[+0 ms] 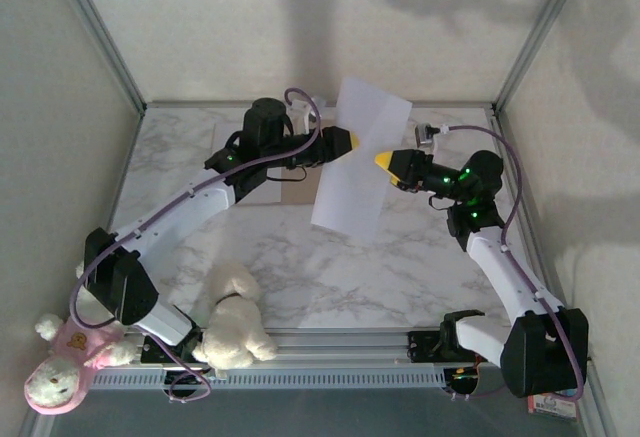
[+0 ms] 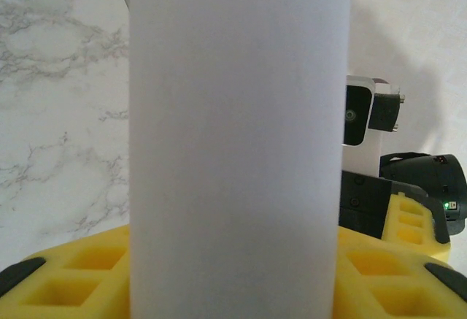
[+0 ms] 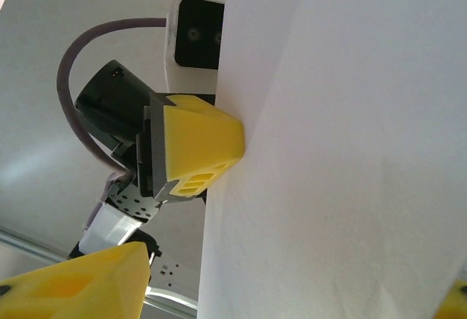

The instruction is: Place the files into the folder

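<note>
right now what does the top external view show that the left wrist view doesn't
Only top external: the flat tan-brown cardboard folder on the marble table beneath the left arm, a white plush toy and a pink plush toy at the near edge. Only left wrist: hollow cells in the yellow foam pads. Both: the white paper sheet in the left gripper, the marble, the right gripper.
</note>
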